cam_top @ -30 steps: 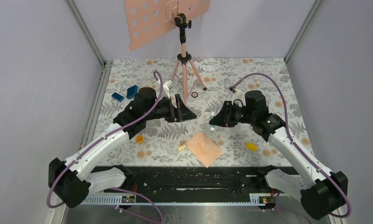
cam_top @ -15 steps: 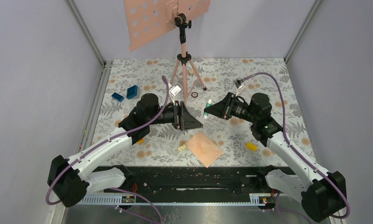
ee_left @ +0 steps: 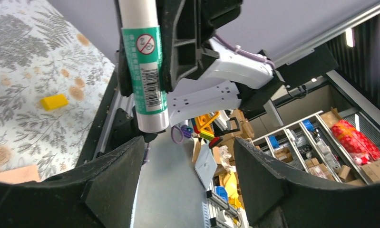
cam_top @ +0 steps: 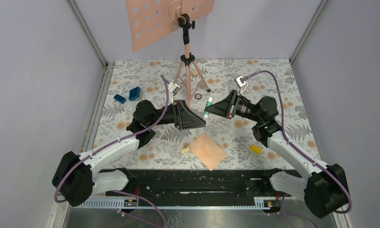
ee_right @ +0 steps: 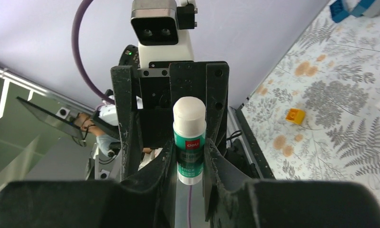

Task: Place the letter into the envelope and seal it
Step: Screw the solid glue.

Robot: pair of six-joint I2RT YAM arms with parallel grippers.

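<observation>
The peach-pink envelope [cam_top: 208,150] lies flat on the patterned table near the front edge, and a corner of it shows in the left wrist view [ee_left: 12,175]. The letter is out of view. My right gripper [cam_top: 210,110] is raised and shut on a green-and-white glue stick [cam_top: 207,105], which stands between its fingers [ee_right: 190,137]. My left gripper [cam_top: 199,118] is raised too and faces it, open with nothing between its fingers [ee_left: 185,180]. The glue stick [ee_left: 142,71] hangs just beyond the left fingertips, its white lower end close to the left finger [ee_left: 116,175].
A perforated pink plate [cam_top: 169,19] sits on a tripod stand [cam_top: 188,71] at the back. Blue blocks [cam_top: 128,95] lie at the back left and a yellow block [cam_top: 256,149] at the front right. A small cream piece [cam_top: 185,150] lies beside the envelope, a black ring [cam_top: 198,96] by the tripod.
Both grippers have risen and swung towards each other above the table's middle. The right one carried the glue stick up and left. The left jaws have narrowed a little.
</observation>
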